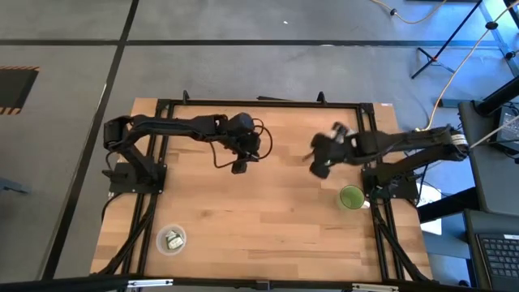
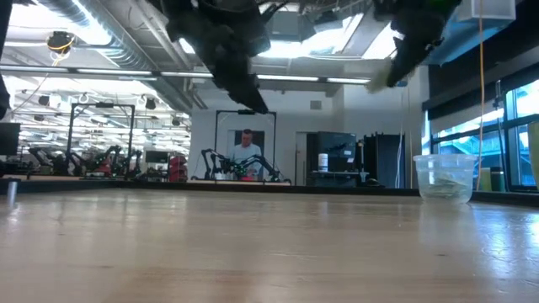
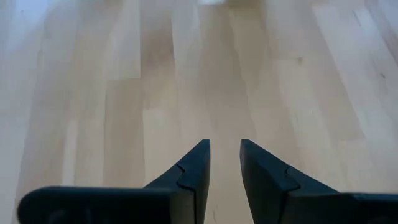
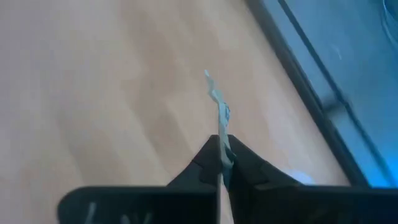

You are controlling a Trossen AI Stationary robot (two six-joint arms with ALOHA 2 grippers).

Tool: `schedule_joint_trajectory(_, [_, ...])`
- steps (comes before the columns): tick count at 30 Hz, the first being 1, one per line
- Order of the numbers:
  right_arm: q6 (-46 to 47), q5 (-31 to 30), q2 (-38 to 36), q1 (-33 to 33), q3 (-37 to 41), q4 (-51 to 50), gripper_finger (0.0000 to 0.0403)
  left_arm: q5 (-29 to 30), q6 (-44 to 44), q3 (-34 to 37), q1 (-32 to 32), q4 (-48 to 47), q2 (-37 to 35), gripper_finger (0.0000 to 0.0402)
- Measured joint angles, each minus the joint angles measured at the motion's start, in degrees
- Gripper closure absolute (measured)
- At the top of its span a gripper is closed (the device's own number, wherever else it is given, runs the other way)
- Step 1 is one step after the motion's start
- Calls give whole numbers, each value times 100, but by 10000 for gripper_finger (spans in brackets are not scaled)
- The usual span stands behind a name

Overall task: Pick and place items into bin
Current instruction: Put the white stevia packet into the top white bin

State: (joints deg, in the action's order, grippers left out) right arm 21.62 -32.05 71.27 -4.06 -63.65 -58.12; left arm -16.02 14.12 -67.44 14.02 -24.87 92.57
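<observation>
My right gripper (image 4: 222, 152) hangs above the bench (image 1: 268, 219), fingers clamped on a pale packet (image 4: 219, 102), lifted clear for carrying toward the clear bin (image 1: 172, 239) at seven o'clock. My left gripper (image 3: 225, 163) waits with fingers parted, holding nothing.

Packet (image 4: 219, 106) edge-on, blurred; its face hidden.

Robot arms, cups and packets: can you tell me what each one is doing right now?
Left gripper: open a little, empty, above the table.
Right gripper: shut on a packet, in the air.
Clear cup: upright, packets inside.
Green cup: upright, by the right arm's base.
</observation>
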Motion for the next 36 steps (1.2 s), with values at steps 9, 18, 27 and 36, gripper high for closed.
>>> schedule_joint_trajectory(9, [1225, 353, -156, 1594, 77, -1788, 394, 102, -116, 2, -276, -558, -218, 320])
schedule_joint_trajectory(18, [838, 819, -156, 2793, 682, -1749, 394, 94, -192, 7, -267, -836, -247, 324])
schedule_joint_trajectory(27, [333, 994, -128, 3263, 1277, -931, 394, 72, -306, 9, -337, -841, -249, 325])
schedule_joint_trajectory(36, [335, 1078, -128, 3493, 1606, -812, 394, 78, -350, 9, -348, -837, -249, 325])
